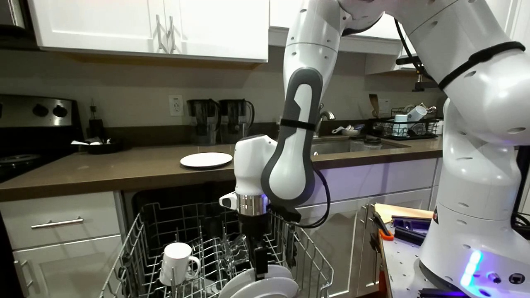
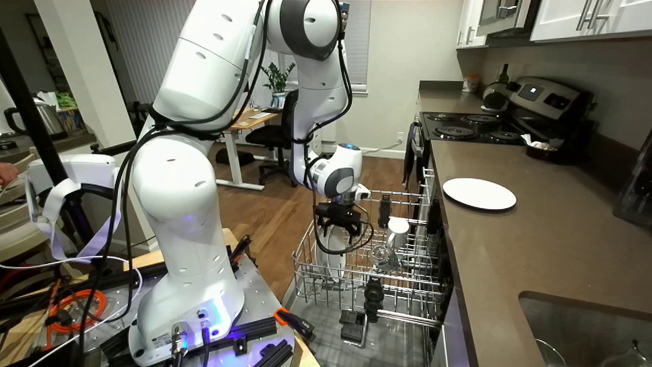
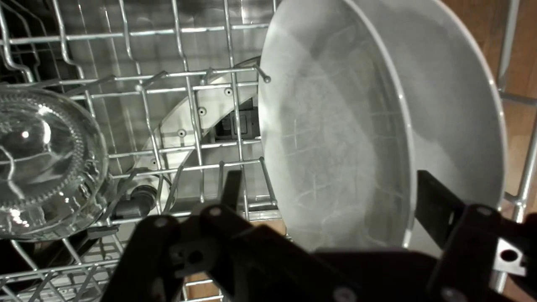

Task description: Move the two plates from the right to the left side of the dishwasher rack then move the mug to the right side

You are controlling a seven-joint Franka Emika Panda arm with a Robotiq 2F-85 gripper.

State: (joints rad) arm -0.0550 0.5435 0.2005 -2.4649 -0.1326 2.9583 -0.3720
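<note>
Two plain white round glossy plates [image 1: 265, 289] stand tilted on edge, side by side, in the large rectangular rack of light grey coated wire [image 3: 187, 76]. My black two-finger gripper [image 3: 329, 180] points downward right at them. Its fingers [image 3: 438, 207] stand wide apart, clamped on neither plate. Wrist view: the first plate [image 3: 335, 138] lies within the span between my fingers, its bright rim just beside the finger toward the right of that picture; I cannot tell whether the two touch. A visible gap separates the opposite finger [image 3: 232, 188] from this plate. The second plate [image 3: 449, 105] lies outside the span, partly covered by the right-hand finger in the same picture. In an exterior view a dark fingertip [image 1: 260, 265] shows against the rear plate, reaching down to the rim of the front one.

Small plain white ceramic mug [image 1: 176, 265] with one loop handle: in the same rack, clear of my gripper, tilted, to the left of the plates in that view; its base appears to face up. Clear round glass vessel [image 3: 46, 163]: in the rack, left edge of the wrist view, apart from the plates. Thin white round third plate [image 1: 206, 160]: flat on the brown countertop [image 1: 103, 174], well apart from the rack.
</note>
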